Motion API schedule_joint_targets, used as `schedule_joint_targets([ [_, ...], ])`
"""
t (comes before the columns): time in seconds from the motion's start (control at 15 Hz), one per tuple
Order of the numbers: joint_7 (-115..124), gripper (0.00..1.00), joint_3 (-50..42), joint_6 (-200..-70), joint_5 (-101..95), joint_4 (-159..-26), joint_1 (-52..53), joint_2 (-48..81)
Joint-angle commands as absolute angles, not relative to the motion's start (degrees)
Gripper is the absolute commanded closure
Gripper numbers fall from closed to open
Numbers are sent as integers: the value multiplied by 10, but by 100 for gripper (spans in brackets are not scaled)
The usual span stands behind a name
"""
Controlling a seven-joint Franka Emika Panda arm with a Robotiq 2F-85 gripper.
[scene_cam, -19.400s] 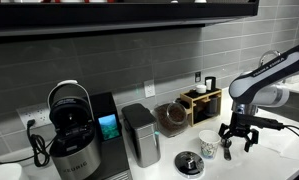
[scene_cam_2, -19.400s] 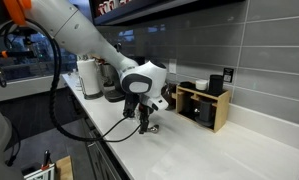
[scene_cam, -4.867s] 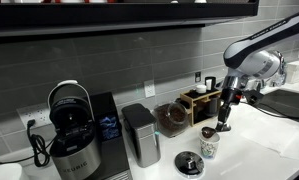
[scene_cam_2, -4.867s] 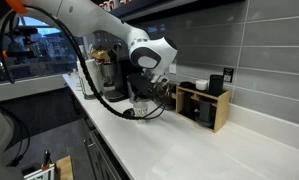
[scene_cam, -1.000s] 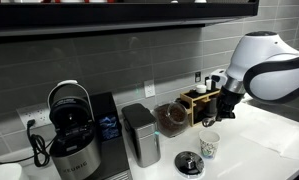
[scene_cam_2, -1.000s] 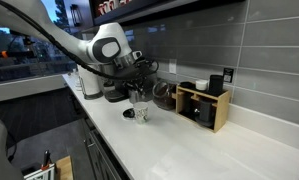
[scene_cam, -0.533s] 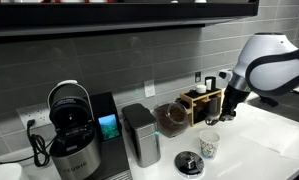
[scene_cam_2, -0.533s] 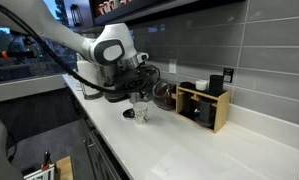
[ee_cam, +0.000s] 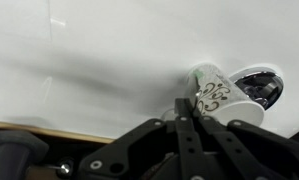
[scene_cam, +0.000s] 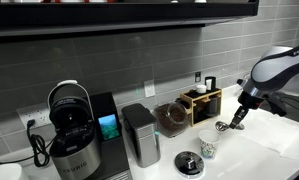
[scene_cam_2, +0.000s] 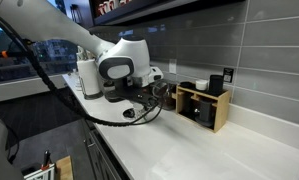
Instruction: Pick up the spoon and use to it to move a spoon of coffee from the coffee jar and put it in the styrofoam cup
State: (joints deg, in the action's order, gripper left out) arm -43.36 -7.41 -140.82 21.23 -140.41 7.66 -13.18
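Note:
The white styrofoam cup [scene_cam: 207, 146] stands on the counter, and its patterned side [ee_cam: 213, 94] shows in the wrist view just beyond the fingertips. My gripper [scene_cam: 233, 119] hangs above and to the right of the cup, jaws pressed together [ee_cam: 185, 112]. A thin silver spoon [scene_cam: 223, 126] slants down from the gripper toward the cup. The rounded glass coffee jar [scene_cam: 172, 118], dark brown inside, sits behind the cup against the wall. In an exterior view the arm [scene_cam_2: 124, 62] hides the cup and spoon.
A flat round black-and-white disc [scene_cam: 189, 163] lies in front of the cup, also seen beside it [ee_cam: 259, 88]. A grey canister [scene_cam: 139, 134] and coffee machine [scene_cam: 75, 132] stand further along. A wooden rack [scene_cam: 201, 100] is by the wall.
The wrist has turned; the gripper has risen higher, now over the cup's right side. The jaws have closed on the spoon.

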Motion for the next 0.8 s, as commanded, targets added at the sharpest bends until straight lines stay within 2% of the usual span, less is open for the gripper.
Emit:
schedule_joint_targets([
  [0.0,-432,99,-88,-1421,314,-1408,72,-94],
  [0.73,-426,99,-55,-1404,610,-1399,9,28],
])
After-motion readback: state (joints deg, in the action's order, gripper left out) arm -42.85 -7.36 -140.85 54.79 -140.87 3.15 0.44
